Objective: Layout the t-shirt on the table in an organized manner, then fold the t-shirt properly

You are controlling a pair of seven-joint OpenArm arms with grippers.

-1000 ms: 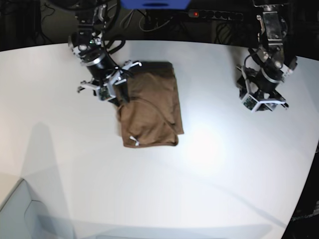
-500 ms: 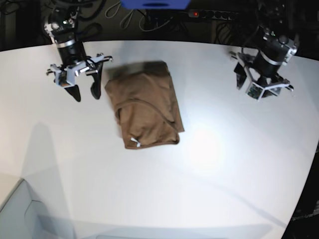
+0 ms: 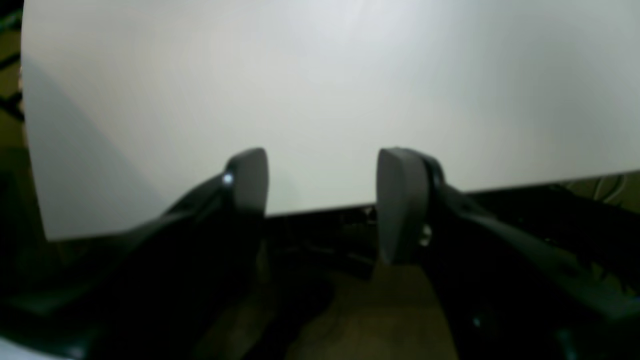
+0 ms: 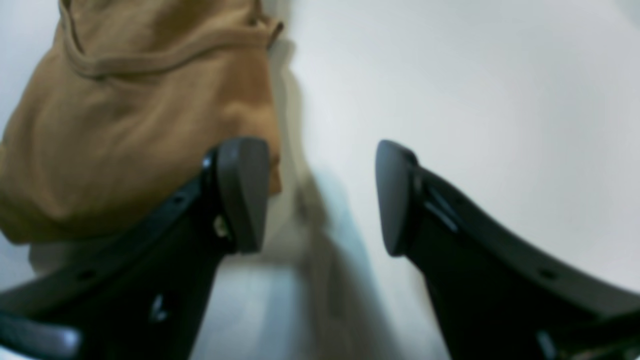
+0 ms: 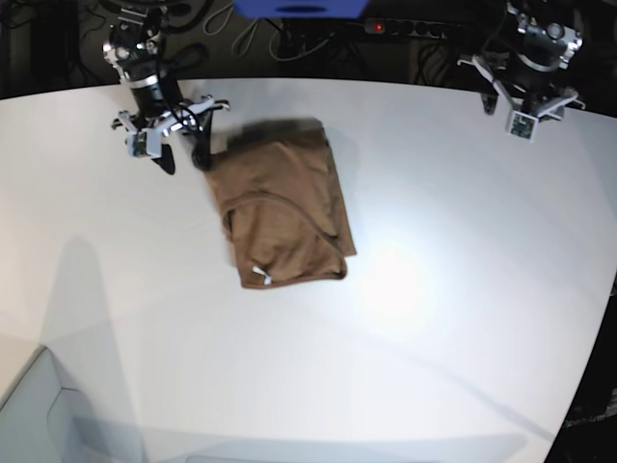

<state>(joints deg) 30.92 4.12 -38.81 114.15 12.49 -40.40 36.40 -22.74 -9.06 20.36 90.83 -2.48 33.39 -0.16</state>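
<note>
T-shirt (image 5: pixel 284 212) lies folded into a compact tan-brown rectangle on the white tabletop (image 5: pixel 434 318), left of centre in the base view, nearer the far edge. A small white tag shows at its near corner. Its far edge looks blurred.

Right end effector (image 5: pixel 178 154) hangs just beside the shirt's far-left corner, above the tabletop; fingers (image 4: pixel 240 192) spread apart with nothing between them. In the right wrist view the cloth sits behind the left-hand finger, bare tabletop between the two. A second ago this end effector was above the shirt's left edge; since then it has opened wider, moved aside, and now stands close to the corner again.

Left end effector (image 5: pixel 525 101) sits at the far right edge of the tabletop, well apart from the shirt, jaws apart and empty. It has drawn back toward the far edge compared with the earlier frames.

Shirt's near half lies as it did before.
</note>
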